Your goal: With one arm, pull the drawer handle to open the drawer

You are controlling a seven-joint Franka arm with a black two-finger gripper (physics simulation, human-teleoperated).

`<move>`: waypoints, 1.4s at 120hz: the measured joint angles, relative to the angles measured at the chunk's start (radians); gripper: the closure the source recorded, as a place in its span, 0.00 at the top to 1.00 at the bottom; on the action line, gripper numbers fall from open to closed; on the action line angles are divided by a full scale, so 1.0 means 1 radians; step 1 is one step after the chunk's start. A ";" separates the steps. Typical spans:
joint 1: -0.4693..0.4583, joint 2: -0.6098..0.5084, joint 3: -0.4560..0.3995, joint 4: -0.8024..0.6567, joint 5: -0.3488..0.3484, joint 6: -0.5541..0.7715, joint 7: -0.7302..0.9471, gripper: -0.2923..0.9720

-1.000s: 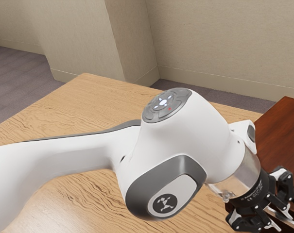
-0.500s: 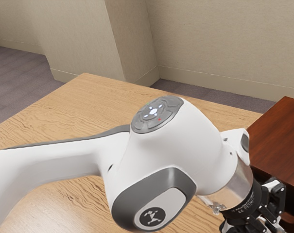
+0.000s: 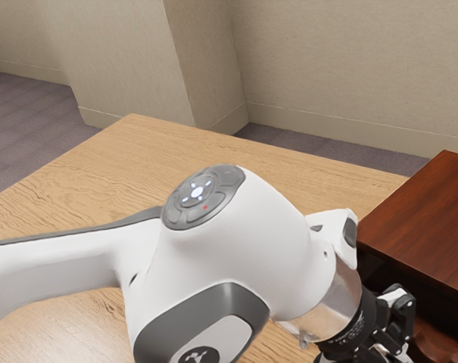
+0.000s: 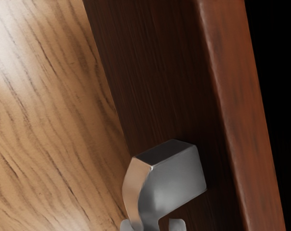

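the white franka arm [image 3: 236,265] reaches from the exterior view's left across the light grained wooden desk [image 3: 138,166] toward the dark reddish-brown wooden cabinet [image 3: 425,219] at the exterior view's right. its black tool [image 3: 380,333] sits low at the cabinet's front; i cannot tell whether it is open or closed. in the wrist view the angular brushed-silver drawer handle [image 4: 167,180] juts from the dark wooden drawer front [image 4: 159,72], just under the hand, desk alongside.

My gripper [image 3: 386,334] is cut off by the exterior view's lower edge. The handle [image 4: 164,183] under it runs out of the wrist view. Behind the drawer [image 4: 183,72] front, all is black.
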 joint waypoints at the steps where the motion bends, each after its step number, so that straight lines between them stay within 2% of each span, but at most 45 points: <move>1: 0.000 -0.001 0.000 -0.001 0.000 0.000 0.000 0.15; 74: 0.002 -0.050 -0.026 -0.061 -0.027 0.036 -0.004 0.15; 168: -0.003 -0.183 -0.059 -0.171 -0.071 0.058 -0.010 0.15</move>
